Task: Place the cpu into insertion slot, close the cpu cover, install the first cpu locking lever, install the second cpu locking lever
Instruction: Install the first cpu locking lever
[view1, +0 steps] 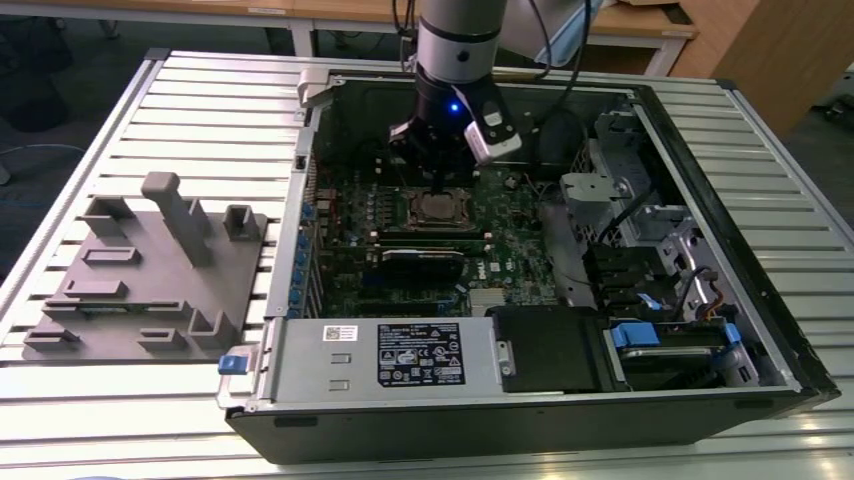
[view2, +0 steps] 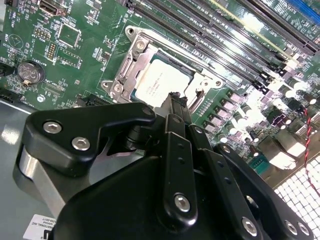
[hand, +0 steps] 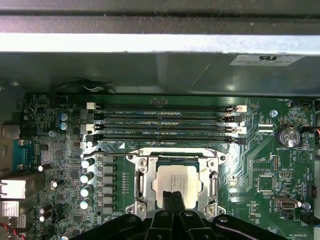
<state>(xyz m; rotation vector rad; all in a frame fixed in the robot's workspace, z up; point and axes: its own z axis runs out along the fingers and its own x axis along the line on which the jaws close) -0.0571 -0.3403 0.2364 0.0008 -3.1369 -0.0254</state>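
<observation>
The cpu (hand: 172, 181) sits in the insertion slot (hand: 131, 161) on the green board (hand: 265, 165). The cpu cover (hand: 148, 182) looks down over it. The gripper (hand: 173, 196) has its fingers together, right at the cpu's edge. I cannot tell if the locking levers (hand: 107, 154) are shut yet.

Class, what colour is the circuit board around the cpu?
The circuit board is green, clearest in the first wrist view.

The cpu (hand: 174, 181) had a dull silver-tan metal top. The cpu cover (hand: 141, 180) was bright, glossy bare metal. The circuit board (hand: 260, 165) was green with a slight sheen. The pincer (view2: 177, 100) looked matt black with shiny screw heads. The bench (view1: 200, 90) was pale ribbed metal.
</observation>
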